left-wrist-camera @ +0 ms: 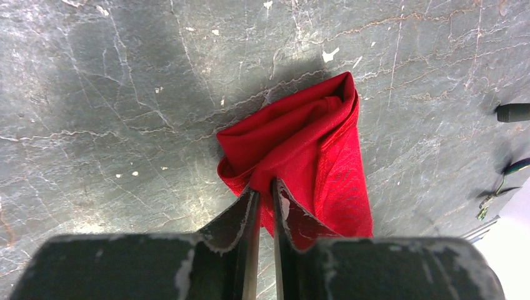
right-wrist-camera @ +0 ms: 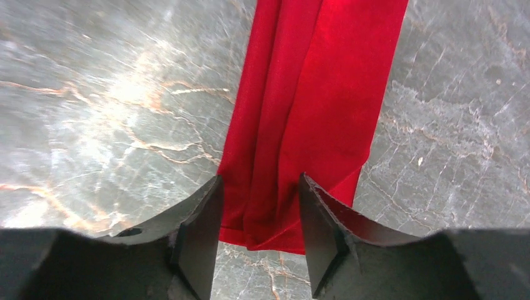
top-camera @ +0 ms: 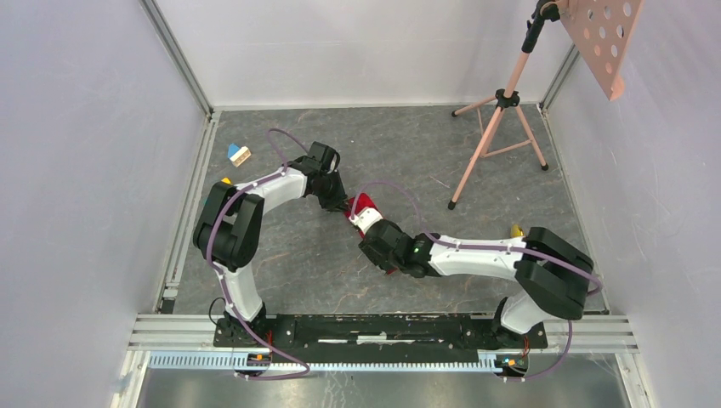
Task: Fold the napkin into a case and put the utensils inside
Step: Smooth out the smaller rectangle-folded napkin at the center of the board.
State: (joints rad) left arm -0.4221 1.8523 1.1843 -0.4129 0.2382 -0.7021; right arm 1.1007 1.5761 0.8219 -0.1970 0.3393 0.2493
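Both grippers are sitting at the napkin (top-camera: 364, 202), which is lying in the middle of the bench (top-camera: 298, 255).
Your left gripper (left-wrist-camera: 264, 185) is pinching a fold of the red cloth, jaws nearly closed on it. Your right gripper (right-wrist-camera: 259, 209) is standing fairly wide, jaws open over the napkin's narrow folded end, which reaches out past the right-hand finger.

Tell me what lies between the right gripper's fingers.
Nothing: the right gripper's fingers stand open above the napkin's narrow folded end, one of them over the cloth itself. The right wrist view shows this.
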